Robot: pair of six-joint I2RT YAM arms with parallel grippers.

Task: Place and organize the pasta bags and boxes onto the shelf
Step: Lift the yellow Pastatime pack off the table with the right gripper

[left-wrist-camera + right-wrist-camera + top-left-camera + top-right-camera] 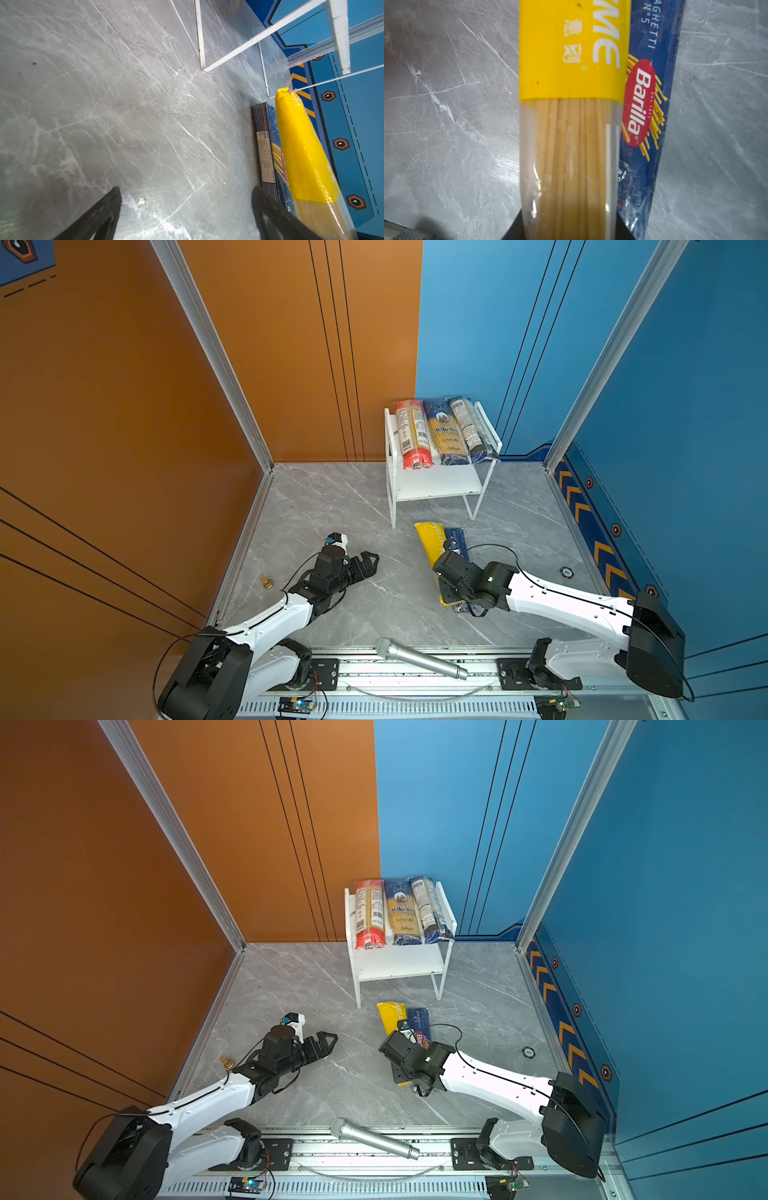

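The left arm (270, 618) reaches forward from its base, forearm angled toward the middle. Its wrist is held about level and its gripper (369, 566) lies low over the counter (332, 506) with the jaws spread wide and nothing between them. The right arm (561, 597) stretches in from the right. Its wrist is bent downward and its gripper (571, 228) is clamped across the yellow bag (571, 62).

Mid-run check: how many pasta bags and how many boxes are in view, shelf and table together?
Bags: 4 (red-ended bag, ankara bag, navy bag, yellow bag)
Boxes: 1 (Barilla box)
Total: 5
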